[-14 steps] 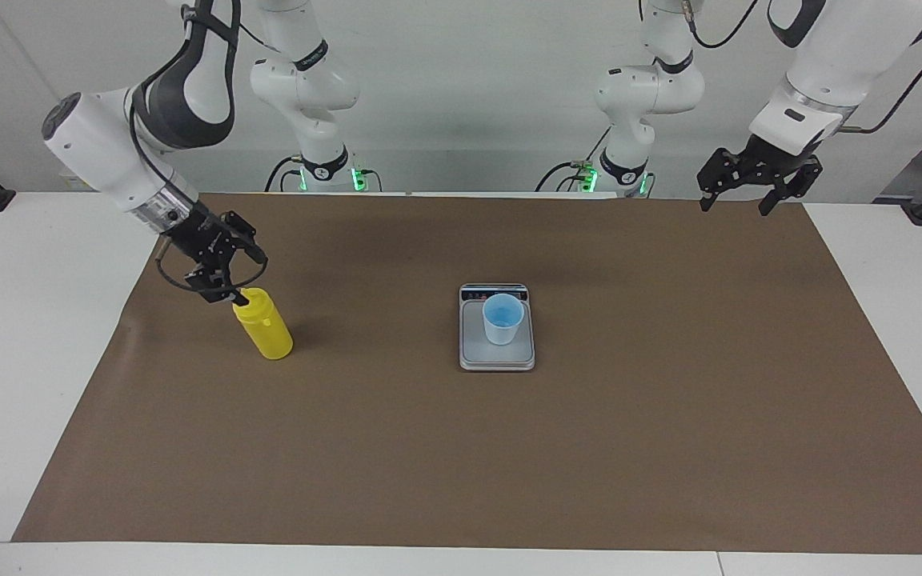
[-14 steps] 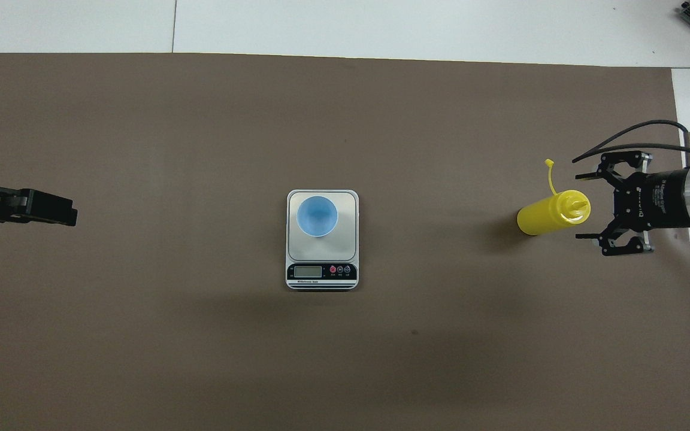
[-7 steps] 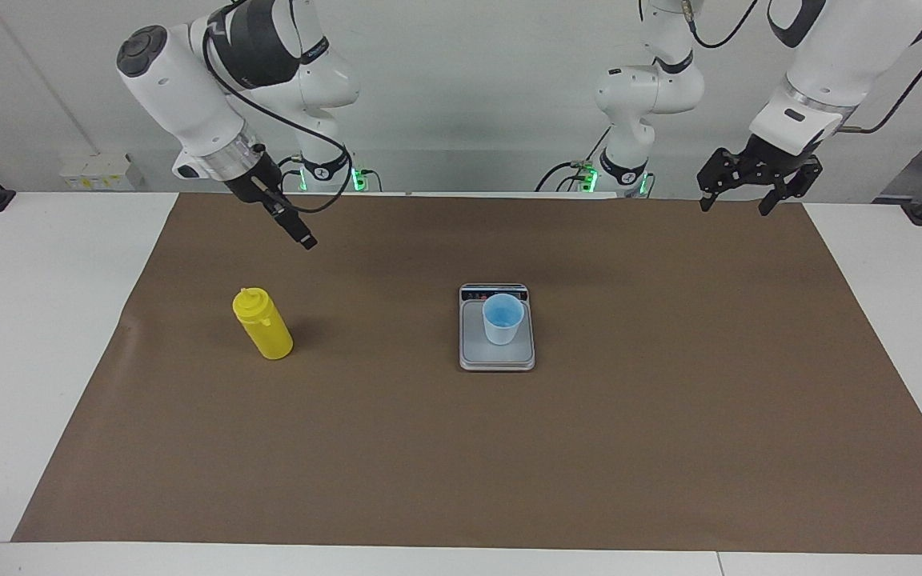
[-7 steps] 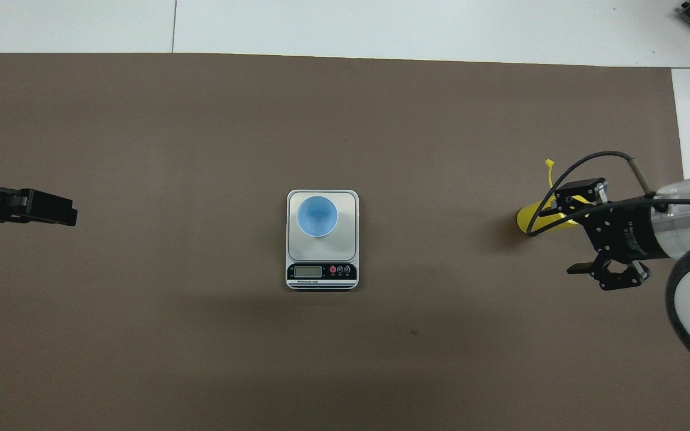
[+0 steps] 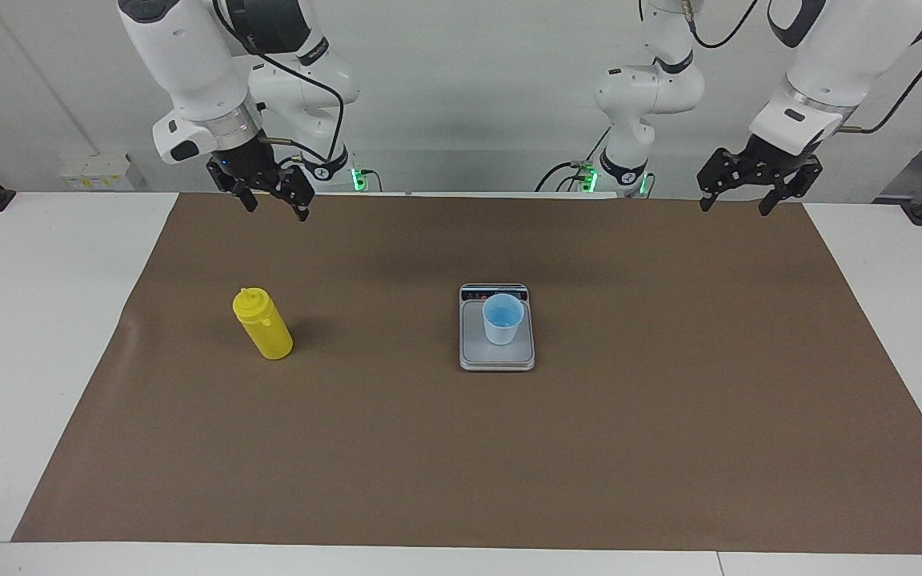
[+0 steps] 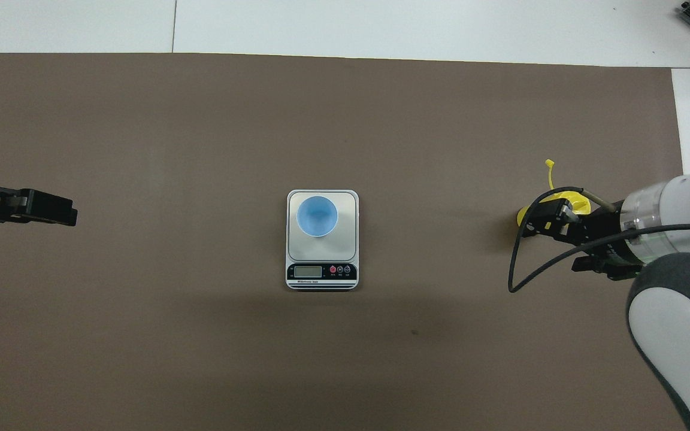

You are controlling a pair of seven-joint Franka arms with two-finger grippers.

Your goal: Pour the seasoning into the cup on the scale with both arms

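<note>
- seasoning (image 5: 262,324): yellow squeeze bottle, upright on the brown mat (image 5: 461,448), toward the right arm's end of the table. Nozzle top on, small tethered cap sticking out to one side (seen in overhead view). Nothing touching it.
- right gripper (image 5: 274,199): up in the air roughly over the seasoning, well above it. Fingers spread, nothing between them. In the overhead view the right arm's wrist and cable overlap most of the bottle, only the top and cap show; the facing view shows it is clear of the bottle.
- cup (image 5: 502,318): light blue, upright, open end up, sitting on the scale (image 5: 497,354) platform, on the part farther from the display. Contents: cannot tell.
- scale: flat on the mat at mid-table, dark display strip on the short edge nearest the robots. Display readout too small to read.
- left gripper (image 5: 735,205): raised over the mat at the left arm's end, well apart from the scale and cup. Fingers apart, empty. This arm waits.
- seasoning and scale sit about level with each other across the table, well apart.
- white table (image 5: 29,336) shows around the mat on all sides but the robots' side.
</note>
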